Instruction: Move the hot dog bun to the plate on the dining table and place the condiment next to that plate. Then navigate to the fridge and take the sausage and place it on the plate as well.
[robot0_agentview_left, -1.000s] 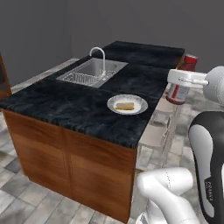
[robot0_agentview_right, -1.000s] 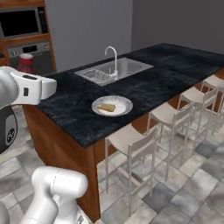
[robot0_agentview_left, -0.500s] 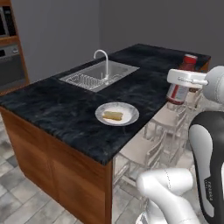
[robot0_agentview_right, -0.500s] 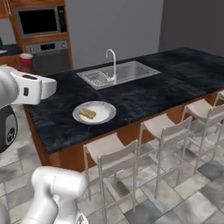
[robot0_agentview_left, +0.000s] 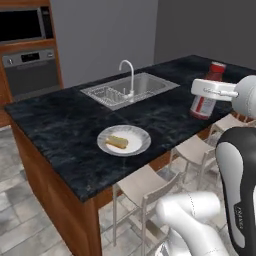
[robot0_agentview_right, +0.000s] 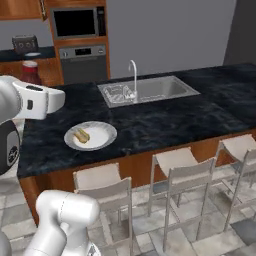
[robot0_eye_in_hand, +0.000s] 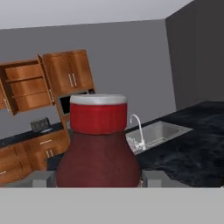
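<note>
Dark red fills the body of the condiment (robot0_eye_in_hand: 98, 159) bottle, which stands upright between the two finger tips of the gripper (robot0_eye_in_hand: 94, 179) in the hand view, its reddish cap with a pale top rim at the middle of that view. The jaws are closed on the bottle's upper body. In the left base view the condiment (robot0_agentview_left: 205, 97) hangs in the air beside the arm's white wrist, over the near edge of the dining table (robot0_agentview_left: 60, 130); a white label band wraps it, but any writing on it is too small to read. In the right base view its cap (robot0_agentview_right: 31, 71) shows just behind the white forearm.

Taking the sink (robot0_agentview_left: 131, 89) as landmark: the plate (robot0_agentview_left: 125, 140) lies on the black marbled top in front of the sink, toward the robot, well apart from it. The hot dog bun (robot0_agentview_left: 117, 142) lies on that plate, a little off its centre. White stools (robot0_agentview_right: 180, 175) stand along the table's near side. Behind the sink, against the far wall, sits a built-in oven (robot0_agentview_right: 83, 60) with a microwave (robot0_agentview_right: 79, 22) above.
</note>
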